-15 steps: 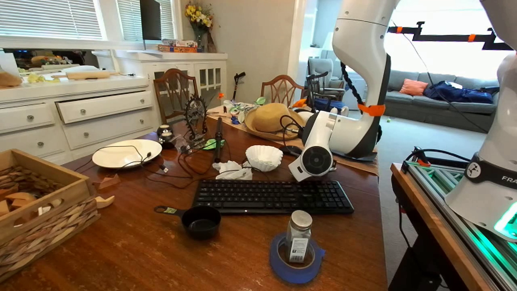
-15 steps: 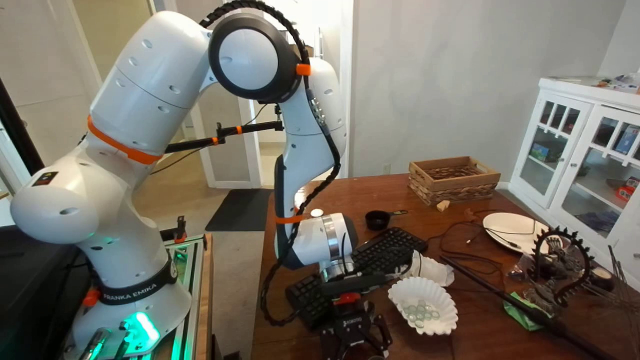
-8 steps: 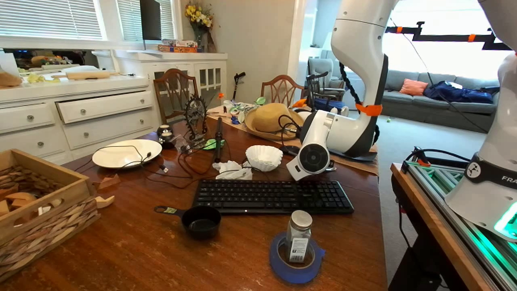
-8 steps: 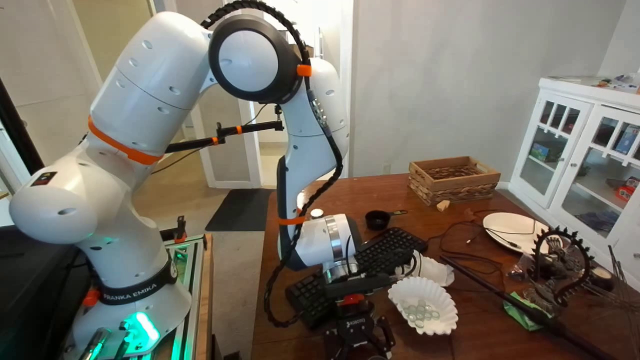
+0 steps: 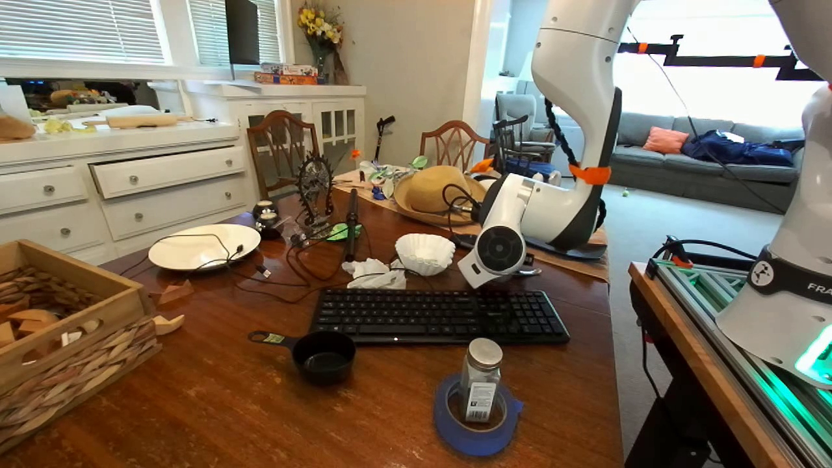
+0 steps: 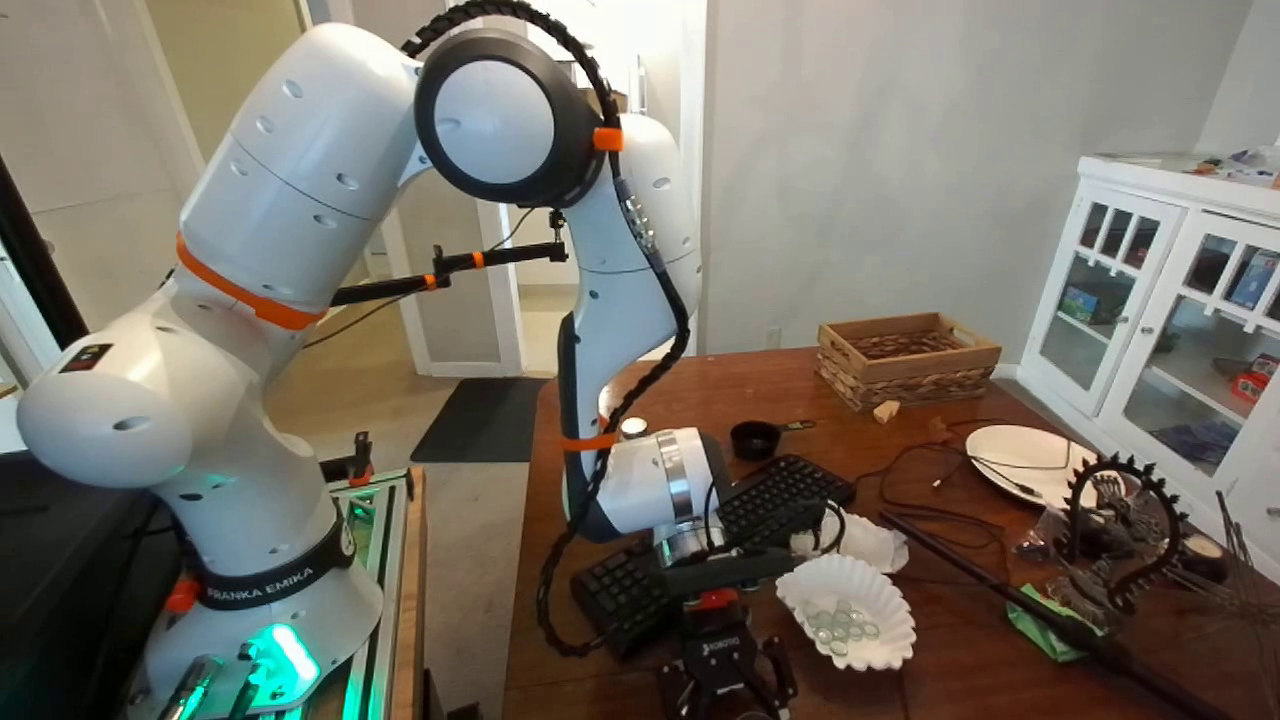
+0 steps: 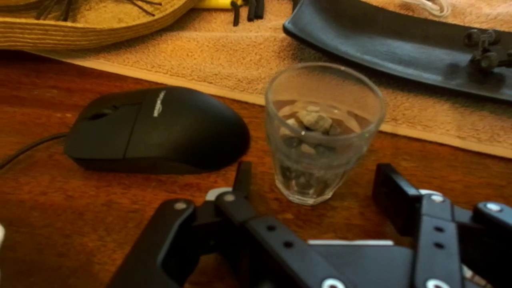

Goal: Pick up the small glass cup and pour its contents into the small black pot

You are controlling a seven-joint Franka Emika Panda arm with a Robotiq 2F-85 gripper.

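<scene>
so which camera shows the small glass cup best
The wrist view: the small glass cup stands upright there, whole and unblocked, with stone-like pieces visible inside. In both exterior views, I can't make the cup out.

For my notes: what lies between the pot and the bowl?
Going from the pot to the bowl: first the keyboard, then a crumpled white wad close beside the bowl. Both exterior views show this.

There's the glass cup (image 7: pixel 320 154) upright on the tabletop (image 7: pixel 80 204), pebbles (image 7: pixel 314 120) inside; the small black pot (image 6: pixel 755 441) sits upright toward the far edge in an exterior view.
</scene>
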